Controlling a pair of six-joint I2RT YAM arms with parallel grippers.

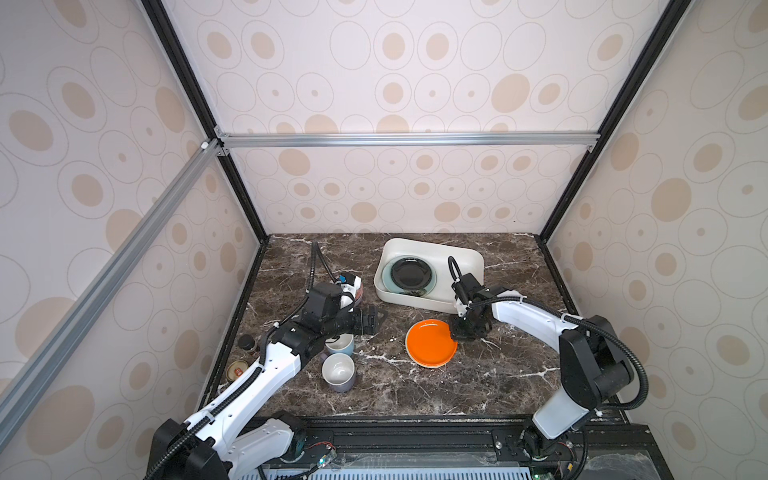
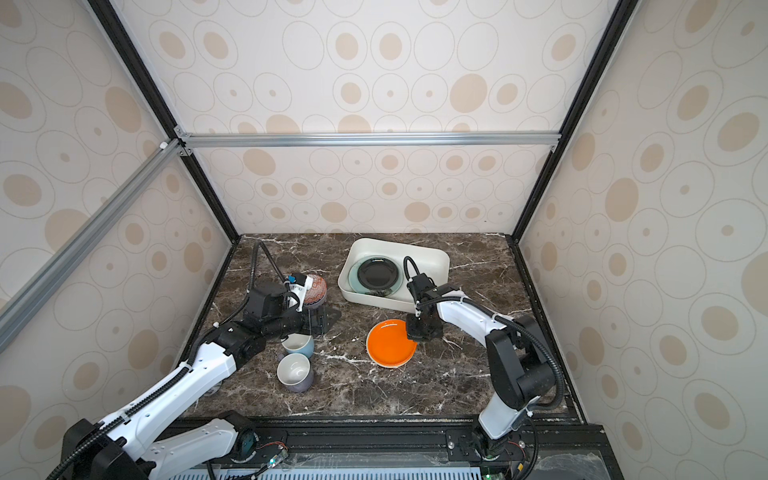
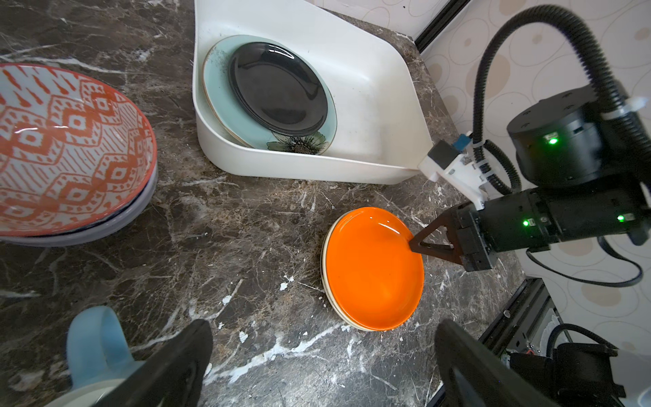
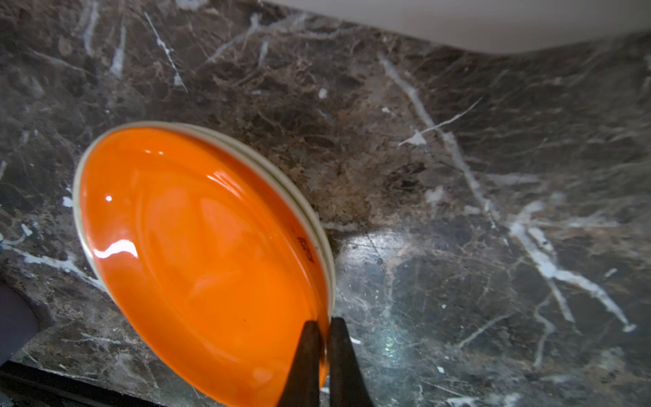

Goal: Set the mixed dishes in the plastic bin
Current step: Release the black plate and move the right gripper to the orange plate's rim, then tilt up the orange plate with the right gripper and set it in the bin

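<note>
The white plastic bin point(image 1: 457, 253) point(image 2: 424, 257) point(image 3: 370, 88) stands at the back and holds a teal plate point(image 1: 386, 276) point(image 3: 218, 91) with a black plate point(image 1: 411, 272) point(image 3: 278, 88) on top. In front of it an orange plate point(image 1: 430, 343) point(image 2: 390, 343) point(image 3: 373, 267) point(image 4: 197, 253) lies on a cream plate on the marble. My right gripper point(image 1: 455, 332) point(image 3: 412, 243) point(image 4: 324, 331) is shut on its right rim. My left gripper point(image 1: 376, 318) point(image 3: 322, 324) hangs open and holds nothing, above the light-blue mug point(image 1: 343, 345) point(image 3: 95, 338). The lavender-grey mug point(image 1: 338, 374) stands nearer. Orange-patterned bowls point(image 2: 316, 289) point(image 3: 70, 151) sit stacked behind the left arm.
A small dark jar point(image 1: 246, 344) and a drink can point(image 1: 237, 370) stand at the table's left edge beside the left arm. Patterned walls with black frame posts close in the left, back and right sides. A black rail runs along the front.
</note>
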